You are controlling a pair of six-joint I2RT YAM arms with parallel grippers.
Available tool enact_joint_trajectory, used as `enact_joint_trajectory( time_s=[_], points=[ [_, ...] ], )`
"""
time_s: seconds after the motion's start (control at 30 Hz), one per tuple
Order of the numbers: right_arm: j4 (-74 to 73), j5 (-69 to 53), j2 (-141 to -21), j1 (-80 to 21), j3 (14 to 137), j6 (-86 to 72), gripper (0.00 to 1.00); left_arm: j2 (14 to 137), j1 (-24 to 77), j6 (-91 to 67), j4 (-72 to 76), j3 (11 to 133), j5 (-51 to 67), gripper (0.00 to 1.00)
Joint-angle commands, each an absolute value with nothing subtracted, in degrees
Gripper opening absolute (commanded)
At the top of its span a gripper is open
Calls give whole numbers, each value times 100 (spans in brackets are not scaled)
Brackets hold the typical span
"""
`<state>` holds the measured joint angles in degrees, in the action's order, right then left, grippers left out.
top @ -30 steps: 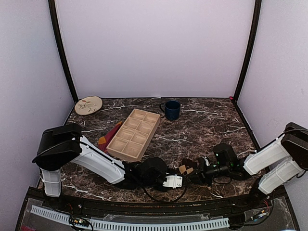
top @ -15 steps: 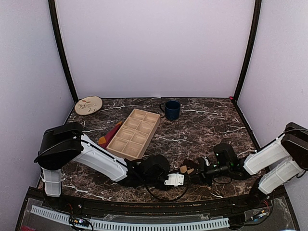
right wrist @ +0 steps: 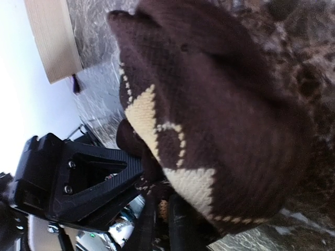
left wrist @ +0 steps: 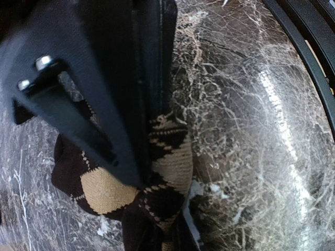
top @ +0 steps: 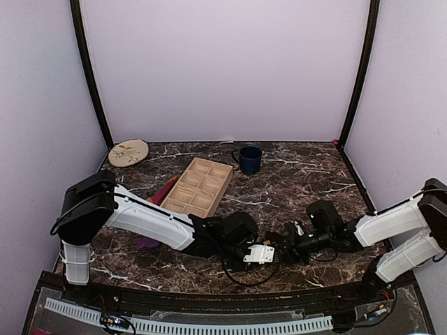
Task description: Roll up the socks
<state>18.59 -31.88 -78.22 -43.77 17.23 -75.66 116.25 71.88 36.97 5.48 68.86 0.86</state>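
Note:
The dark brown sock with tan argyle diamonds [left wrist: 170, 162] is bunched on the marble between both grippers. In the top view only a dark sliver of it [top: 276, 246] shows. My left gripper [left wrist: 144, 175] is shut on one fold of it. The same sock [right wrist: 209, 104] fills the right wrist view as a rounded bundle, and my right gripper [right wrist: 167, 217] is starting to open around a bit of its fabric at the bottom. The left gripper [right wrist: 68, 178] sits right beside it there. The purple sock [top: 148, 242] lies flat under the left arm, its red and orange end [top: 163, 190] beside the tray.
A wooden compartment tray [top: 199, 187] stands at mid-left, its corner [right wrist: 49, 36] in the right wrist view too. A dark blue mug [top: 248, 159] is behind it and a round patterned plate [top: 128, 152] lies in the far left corner. The black table rim [left wrist: 309, 42] runs close by.
My left gripper has closed onto the argyle sock and its arm has shifted right. The sock's tan patches, visible from above before, are now covered by the two grippers.

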Motion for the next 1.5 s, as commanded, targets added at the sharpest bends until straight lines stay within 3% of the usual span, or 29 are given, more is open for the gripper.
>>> enact_joint_trajectory(
  time_s=[0.0, 0.2, 0.7, 1.13, 1.47],
  points=[
    [1006, -2823, -7573, -4324, 2074, -6565, 21, 11992, 7167, 3381, -1432, 7604, 706, 0],
    [691, -2562, -7259, -4324, 2048, -6171, 36, 12083, 6973, 3168, -2024, 8030, 1157, 0],
    [-215, -1097, -5294, -4511, 1525, -5347, 40, 12405, 6726, 2869, -2883, 8665, 2133, 0],
    [1, 927, -4771, -6478, 1293, -5174, 42, 12570, 6424, 2804, -3232, 8876, 2832, 0],
    [153, 2127, -5591, -7619, 1769, -4170, 46, 12664, 6346, 2808, -3296, 8926, 3048, 0]
  ],
)
